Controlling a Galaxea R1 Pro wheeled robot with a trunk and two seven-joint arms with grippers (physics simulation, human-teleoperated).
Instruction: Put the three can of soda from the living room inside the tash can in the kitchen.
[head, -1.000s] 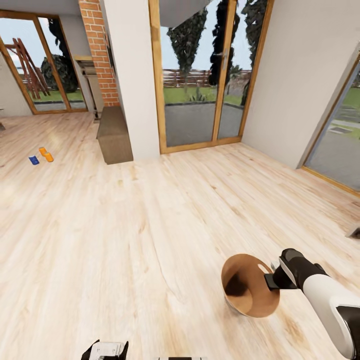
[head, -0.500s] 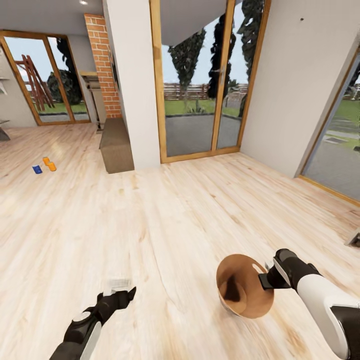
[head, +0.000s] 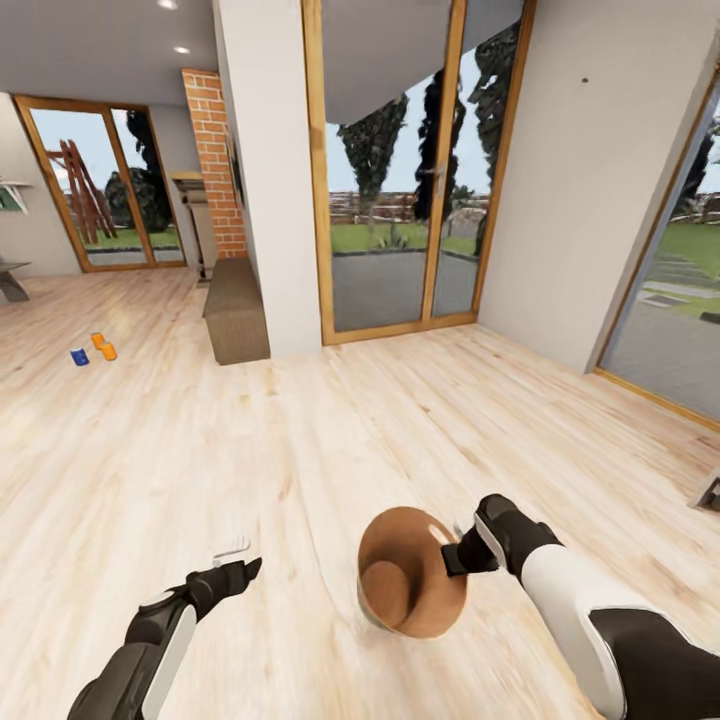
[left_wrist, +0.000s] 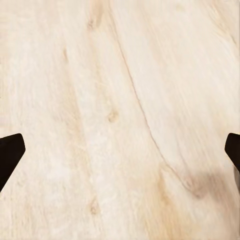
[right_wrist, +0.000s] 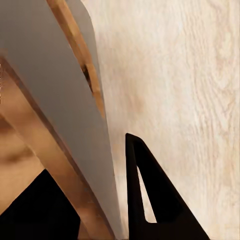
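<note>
Right gripper (head: 455, 553) pinched the rim of the trash can (head: 408, 585), tipped above the plank floor (head: 330, 420) | left gripper (head: 240, 572) spread apart, empty | soda cans (head: 93, 350) lay far off | risk: the one-sided rim hold could slip in transit.

The right gripper (head: 452, 556) has swung the tash can (head: 410, 588) toward nine o'clock, and the left gripper (head: 240, 570) has risen into sight.

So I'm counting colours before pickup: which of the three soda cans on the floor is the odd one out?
The dark blue can, leftmost of the group in the head view; the two cans beside it are both orange.
</note>
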